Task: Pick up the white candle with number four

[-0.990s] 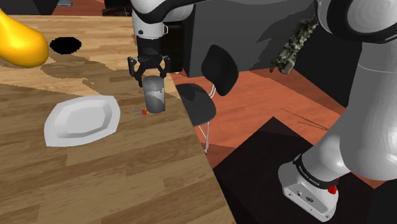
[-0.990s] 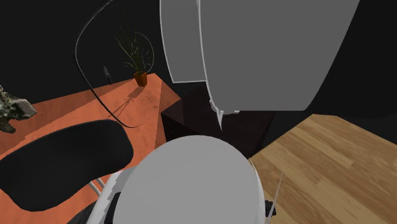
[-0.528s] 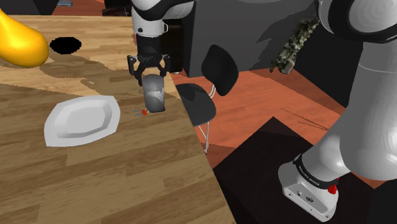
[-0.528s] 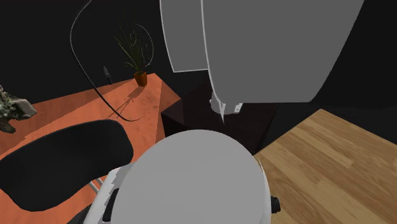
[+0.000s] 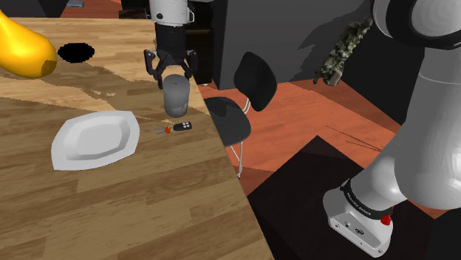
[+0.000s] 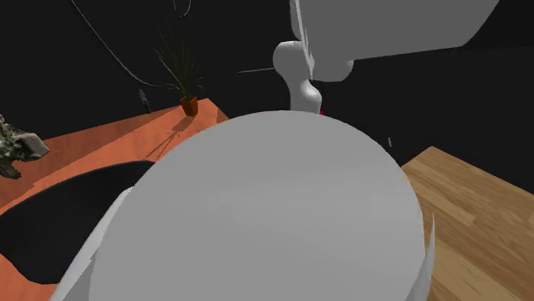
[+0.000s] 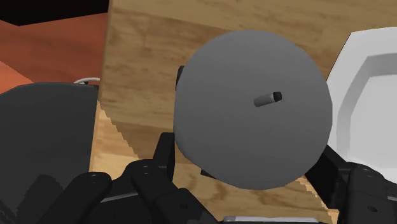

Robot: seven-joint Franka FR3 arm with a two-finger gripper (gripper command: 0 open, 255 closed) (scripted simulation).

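Since the earlier frame the grey candle (image 5: 175, 97) has risen off the wooden table (image 5: 111, 207). I now see a small dark object (image 5: 184, 127) and a red bit (image 5: 168, 130) lying about where it stood. The candle hangs upright, to the shoulder view's right of the white plate (image 5: 96, 139) and slightly farther back. The gripper (image 5: 174, 78) is closed on its upper end, one finger on each side. In the wrist view the wick (image 7: 267, 99) points at the camera. A yellow object (image 5: 22, 48) lies beyond the plate.
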